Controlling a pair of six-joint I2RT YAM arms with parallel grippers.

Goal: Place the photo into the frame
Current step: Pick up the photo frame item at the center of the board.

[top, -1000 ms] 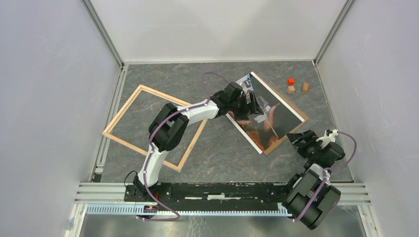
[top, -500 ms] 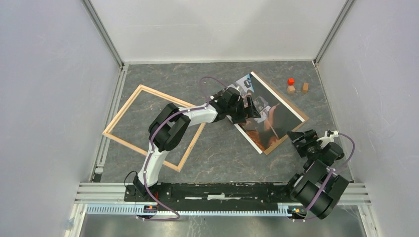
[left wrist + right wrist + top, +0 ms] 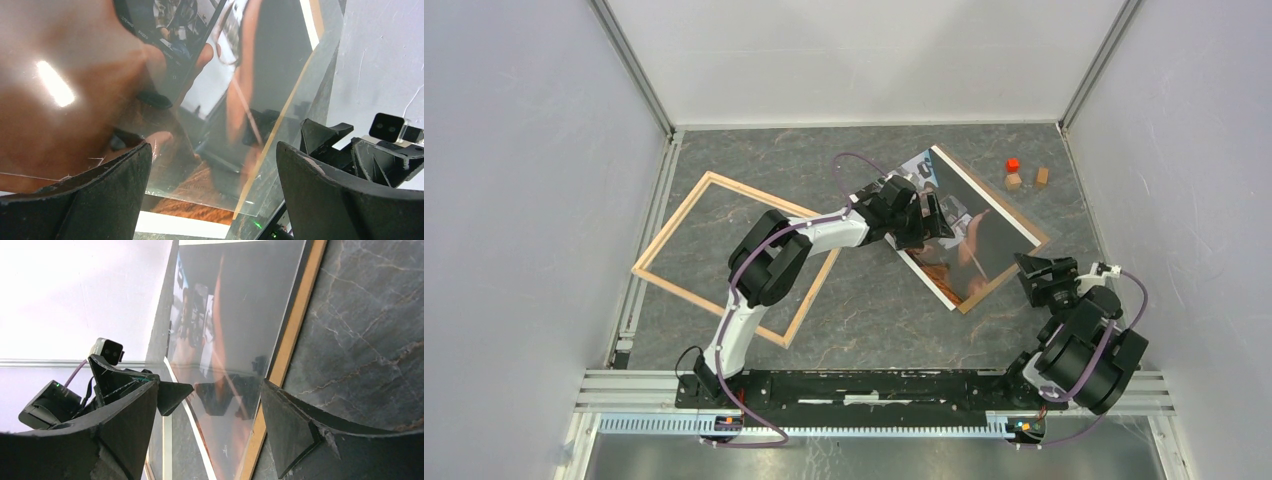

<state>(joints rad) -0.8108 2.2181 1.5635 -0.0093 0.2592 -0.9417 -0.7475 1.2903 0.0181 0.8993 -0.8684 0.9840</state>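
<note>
Top external: left tool (image 3: 936, 217) overhangs the photo (image 3: 989, 240); small blocks (image 3: 1013, 181) lie nearby.

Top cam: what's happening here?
Photo-into-frame job, early stage. The photo lies on a brown backing board at the right of the table. The left gripper is open right above the photo's left part. The right gripper is open at the board's near edge. Neither holds anything. The frame lies apart at the left, with nothing in it.
</note>
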